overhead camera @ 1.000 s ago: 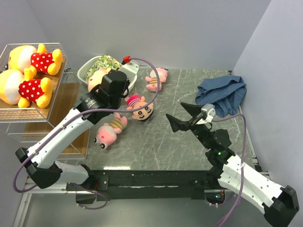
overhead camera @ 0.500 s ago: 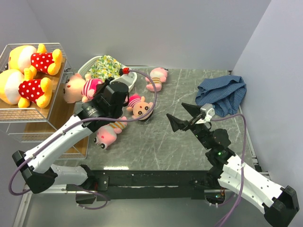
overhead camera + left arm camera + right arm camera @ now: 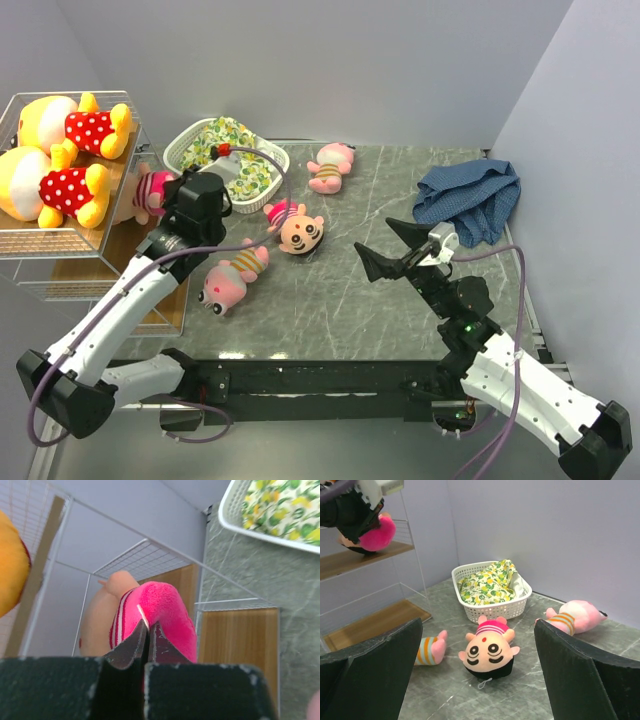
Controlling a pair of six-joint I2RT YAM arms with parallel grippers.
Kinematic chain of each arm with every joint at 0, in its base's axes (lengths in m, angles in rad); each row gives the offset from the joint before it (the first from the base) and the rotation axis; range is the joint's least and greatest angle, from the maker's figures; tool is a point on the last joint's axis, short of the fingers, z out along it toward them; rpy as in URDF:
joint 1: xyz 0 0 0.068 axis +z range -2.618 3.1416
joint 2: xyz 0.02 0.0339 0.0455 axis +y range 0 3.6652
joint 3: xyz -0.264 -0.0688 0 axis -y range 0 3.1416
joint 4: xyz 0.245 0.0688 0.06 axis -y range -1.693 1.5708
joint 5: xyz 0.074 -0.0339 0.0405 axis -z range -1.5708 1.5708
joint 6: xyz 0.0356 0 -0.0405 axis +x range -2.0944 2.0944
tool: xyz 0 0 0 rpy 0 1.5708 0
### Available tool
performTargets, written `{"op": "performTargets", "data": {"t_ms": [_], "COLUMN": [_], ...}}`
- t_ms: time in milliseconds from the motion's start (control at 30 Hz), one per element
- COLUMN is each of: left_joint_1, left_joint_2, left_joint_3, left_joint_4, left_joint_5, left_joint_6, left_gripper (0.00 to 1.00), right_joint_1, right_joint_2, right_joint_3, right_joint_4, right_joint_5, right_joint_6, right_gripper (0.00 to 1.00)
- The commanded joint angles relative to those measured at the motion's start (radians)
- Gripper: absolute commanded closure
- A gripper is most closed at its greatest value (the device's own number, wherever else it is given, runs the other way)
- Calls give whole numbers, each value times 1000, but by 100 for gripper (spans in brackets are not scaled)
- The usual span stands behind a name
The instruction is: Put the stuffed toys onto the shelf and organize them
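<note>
My left gripper [image 3: 148, 626] is shut on a pink doll in a striped shirt [image 3: 165, 607], holding it at the right side of the shelf [image 3: 85, 272], just under the top tier; the held doll [image 3: 148, 190] is partly hidden by the wrist. Two yellow bears [image 3: 62, 125] [image 3: 48, 187] lie on the top tier. A face-up doll [image 3: 298, 232] [image 3: 490, 652], a pink animal [image 3: 230, 280] [image 3: 427, 650] and another pink animal [image 3: 330, 168] [image 3: 575, 617] lie on the table. My right gripper [image 3: 397, 250] [image 3: 477, 645] hangs open above the table, facing the doll, holding nothing.
A white oval basket [image 3: 180, 152] [image 3: 492, 611] with floral cloth stands at the back left beside the shelf. A blue checked cloth [image 3: 468, 200] lies at the back right. Walls close the back and right sides.
My left arm has swung left with the pink doll, from over the basket to the shelf's side. The right arm has hardly moved.
</note>
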Motion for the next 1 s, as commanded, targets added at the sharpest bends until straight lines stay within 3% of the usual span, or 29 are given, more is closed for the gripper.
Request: {"op": "performTargets", "data": {"t_ms": [0,433,533,667,733,800,933,967], "left_joint_1": [85,186,186,186,186,183,162,148], "left_joint_2": [-21,1,5,-1,-1,13,28,27], "left_joint_3": [-40,-53,-44,-44,-37,-8,67,102], "left_joint_4": [143,122,68,65,51,13,-82,-97], "left_joint_5": [66,114,120,110,117,117,203,224], "left_joint_6": [100,113,91,94,76,50,-73,-97], "left_gripper": [99,97,87,68,54,47,37,26], "right_joint_1": [3,3,3,2,3,3,2,2], "right_joint_2": [-29,-55,-72,-107,-123,-132,-117,-108], "right_joint_3": [16,28,23,19,20,32,107,129], "right_joint_4": [-4,-36,-41,-42,-48,-87,-203,-278], "right_joint_5": [-24,-20,-50,-63,-53,-31,135,207], "right_joint_6": [-5,14,-6,4,29,59,229,269], "right_gripper": [0,0,0,0,0,0,0,0]}}
